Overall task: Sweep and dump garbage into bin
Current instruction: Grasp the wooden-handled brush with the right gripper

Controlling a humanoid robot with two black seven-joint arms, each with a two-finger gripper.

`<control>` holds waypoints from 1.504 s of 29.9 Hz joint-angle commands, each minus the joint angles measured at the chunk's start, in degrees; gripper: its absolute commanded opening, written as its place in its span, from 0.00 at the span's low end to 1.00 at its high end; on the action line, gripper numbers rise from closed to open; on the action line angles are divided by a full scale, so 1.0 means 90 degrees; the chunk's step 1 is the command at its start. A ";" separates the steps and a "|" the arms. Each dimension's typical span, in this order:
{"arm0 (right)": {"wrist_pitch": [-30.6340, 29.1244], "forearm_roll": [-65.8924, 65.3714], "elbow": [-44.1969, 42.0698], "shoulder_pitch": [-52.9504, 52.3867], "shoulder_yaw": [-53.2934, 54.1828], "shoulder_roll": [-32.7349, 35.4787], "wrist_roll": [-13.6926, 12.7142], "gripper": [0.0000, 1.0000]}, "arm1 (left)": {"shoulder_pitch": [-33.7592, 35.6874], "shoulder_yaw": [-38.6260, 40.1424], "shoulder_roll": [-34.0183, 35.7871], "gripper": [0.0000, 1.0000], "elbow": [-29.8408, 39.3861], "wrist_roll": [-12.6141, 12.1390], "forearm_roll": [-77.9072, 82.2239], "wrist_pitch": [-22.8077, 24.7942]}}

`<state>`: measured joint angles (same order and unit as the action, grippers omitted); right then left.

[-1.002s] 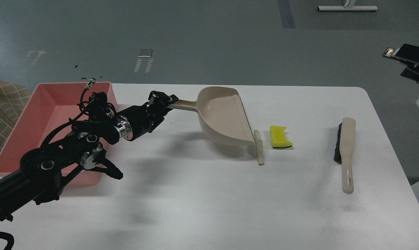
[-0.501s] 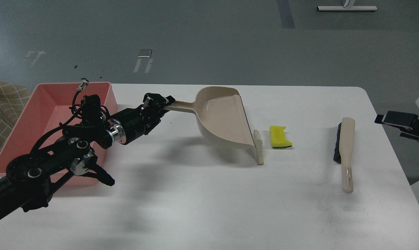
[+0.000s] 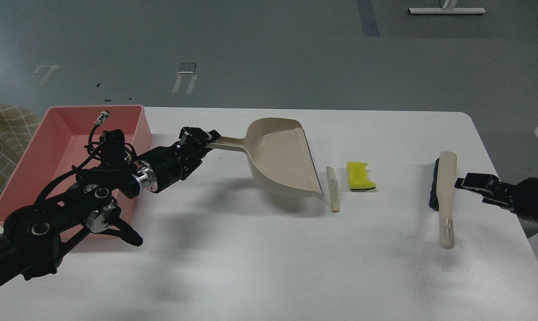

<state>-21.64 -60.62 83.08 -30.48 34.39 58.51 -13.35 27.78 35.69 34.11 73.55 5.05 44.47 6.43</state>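
Now the left gripper [image 3: 206, 139], clamped on the dustpan [image 3: 280, 156] handle, has drawn the pan back, leaving a gap to the strip [image 3: 333, 189]. Sponge [image 3: 359, 175] lies just right of it. Right gripper [image 3: 469, 183] has come beside the brush [image 3: 444, 196]; its jaw state is unclear. Bin [image 3: 37, 147] sits far left.

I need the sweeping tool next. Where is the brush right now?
In the head view the brush lies on the table's right side, right of the yellow sponge piece, with the right gripper just beside it.
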 commanded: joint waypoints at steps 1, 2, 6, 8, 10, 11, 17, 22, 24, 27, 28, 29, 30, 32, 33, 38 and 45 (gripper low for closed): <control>0.0372 0.0016 0.0133 0.0416 0.0036 -0.0358 -0.0333 0.91 | -0.0001 0.0028 0.0009 0.00 -0.0008 0.0006 -0.0010 -0.0002; 0.0411 0.0007 0.0221 0.0524 0.0046 -0.0398 -0.0343 0.91 | -0.0001 0.0057 0.0019 0.00 -0.0008 -0.0004 -0.0010 -0.0002; 0.0422 -0.0003 0.0280 0.0564 0.0007 -0.0408 -0.0401 0.90 | -0.0001 0.0077 0.0019 0.00 -0.0008 -0.0004 -0.0010 -0.0002; 0.0422 -0.0003 0.0271 0.0574 0.0007 -0.0447 -0.0411 0.80 | -0.0001 0.0077 -0.0010 0.00 0.0002 -0.0004 -0.0010 -0.0002; 0.0422 -0.0003 0.0300 0.0574 0.0017 -0.0505 -0.0421 0.78 | -0.0001 0.0077 -0.0049 0.00 0.0002 -0.0004 -0.0010 -0.0002; 0.0422 -0.0003 0.0319 0.0564 0.0026 -0.0505 -0.0431 0.78 | -0.0001 0.0068 -0.0049 0.00 0.0011 -0.0004 -0.0010 -0.0002; 0.0392 -0.0003 0.0368 0.0535 0.0027 -0.0476 -0.0470 0.65 | -0.0030 0.0077 -0.0001 0.00 0.0119 -0.0004 -0.0010 -0.0021; 0.0373 0.0007 0.0388 0.0554 0.0017 -0.0671 -0.0577 0.40 | -0.0079 0.0077 0.0029 0.00 0.0245 -0.0014 -0.0010 -0.0109; 0.0353 0.0007 0.0397 0.0564 0.0017 -0.0701 -0.0577 0.39 | -0.0127 0.0077 0.0058 0.00 0.0324 -0.0014 -0.0010 -0.0119; 0.0334 0.0007 0.0407 0.0515 0.0017 -0.0710 -0.0577 0.28 | -0.0137 0.0077 0.0126 0.00 0.0324 -0.0004 -0.0019 -0.0119; 0.0334 0.0007 0.0407 0.0505 0.0017 -0.0701 -0.0577 0.25 | -0.0128 0.0077 0.0126 0.00 0.0324 -0.0004 -0.0029 -0.0109; 0.0324 0.0007 0.0407 0.0496 0.0017 -0.0701 -0.0577 0.22 | -0.0128 0.0077 0.0136 0.00 0.0324 -0.0004 -0.0020 -0.0109; 0.0324 0.0007 0.0407 0.0496 0.0017 -0.0701 -0.0577 0.14 | -0.0128 0.0077 0.0136 0.00 0.0324 -0.0004 -0.0029 -0.0109; 0.0324 0.0007 0.0407 0.0505 0.0026 -0.0672 -0.0577 0.00 | -0.0128 0.0077 0.0136 0.00 0.0324 -0.0004 -0.0029 -0.0119; 0.0324 0.0007 0.0407 0.0515 0.0036 -0.0652 -0.0568 0.00 | -0.0128 0.0087 0.0136 0.00 0.0324 -0.0004 -0.0029 -0.0119; 0.0334 0.0007 0.0582 0.0564 0.0066 -0.0448 -0.0519 0.00 | -0.0137 0.0087 0.0126 0.00 0.0334 -0.0014 -0.0039 -0.0129; 0.0256 0.0016 0.0739 0.0574 0.0280 -0.0232 -0.0460 0.00 | -0.0264 0.0087 0.0205 0.00 0.0471 -0.0014 -0.0010 -0.0129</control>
<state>-18.73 -60.47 89.62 -25.40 35.51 56.15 -17.67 26.10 36.70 35.76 77.56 4.98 44.01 5.28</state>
